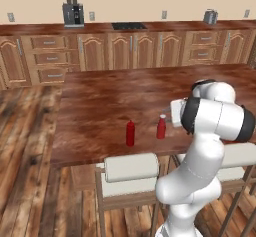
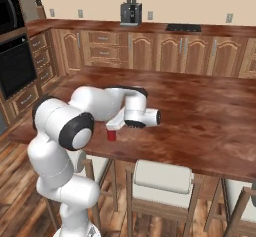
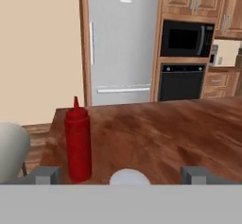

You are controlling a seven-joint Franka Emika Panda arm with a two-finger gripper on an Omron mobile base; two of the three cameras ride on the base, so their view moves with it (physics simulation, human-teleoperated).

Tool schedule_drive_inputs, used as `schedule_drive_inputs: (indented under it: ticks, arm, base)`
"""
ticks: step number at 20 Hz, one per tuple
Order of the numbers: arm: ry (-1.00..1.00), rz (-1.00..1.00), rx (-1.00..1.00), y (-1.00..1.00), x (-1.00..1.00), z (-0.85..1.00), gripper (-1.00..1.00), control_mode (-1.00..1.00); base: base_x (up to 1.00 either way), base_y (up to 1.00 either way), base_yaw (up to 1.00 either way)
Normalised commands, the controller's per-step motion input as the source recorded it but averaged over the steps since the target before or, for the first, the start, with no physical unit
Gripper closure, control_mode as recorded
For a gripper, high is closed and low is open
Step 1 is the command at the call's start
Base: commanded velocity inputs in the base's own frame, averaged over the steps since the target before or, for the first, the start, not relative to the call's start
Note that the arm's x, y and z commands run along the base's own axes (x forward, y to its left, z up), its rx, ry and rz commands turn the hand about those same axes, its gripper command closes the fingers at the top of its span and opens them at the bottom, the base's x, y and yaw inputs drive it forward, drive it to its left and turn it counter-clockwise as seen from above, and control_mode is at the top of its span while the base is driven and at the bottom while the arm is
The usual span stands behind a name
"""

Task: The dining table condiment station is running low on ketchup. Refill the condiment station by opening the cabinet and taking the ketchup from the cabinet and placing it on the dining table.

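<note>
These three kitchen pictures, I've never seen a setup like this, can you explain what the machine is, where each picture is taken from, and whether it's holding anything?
The machine is a white robot arm on a driving base, in a computer-rendered kitchen. Two pictures come from cameras on the base, behind the arm to its left and right. The third looks out from the hand itself.

On the dining table stand two bottles: the ketchup with a white cap, and an all-red bottle beside it. In the hand view the white cap sits between the fingertips of the tool, which stand wide apart. So the tool is open and grips nothing.
</note>
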Motion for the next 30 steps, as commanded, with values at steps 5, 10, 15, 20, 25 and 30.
schedule_drive_inputs:
  ticks: [5, 10, 15, 20, 25, 30]
  arm:
    - [0.00, 0.00, 0.00, 0.00, -0.35, 0.45, -1.00, -1.00]
    - [0.00, 0.00, -0.03, 0.04, -0.45, 0.57, -1.00, -1.00]
    - [0.00, -0.01, -0.10, 0.15, -0.60, 0.70, -1.00, -1.00]
    - [-0.03, -0.10, -0.17, 0.21, -0.84, 0.63, -1.00, -1.00]
    - [-0.12, -0.29, -0.27, 0.28, -0.99, 0.39, -1.00, -1.00]
    - [-0.20, -0.37, -0.29, 0.30, -1.00, 0.20, -1.00, -1.00]
  base:
    - [0.00, 0.00, 0.00]
    - [0.00, 0.00, 0.00]
    - [0.00, 0.00, 0.00]
    - [0.00, 0.00, 0.00]
    - [0.00, 0.00, 0.00]
    - [0.00, 0.00, 0.00]
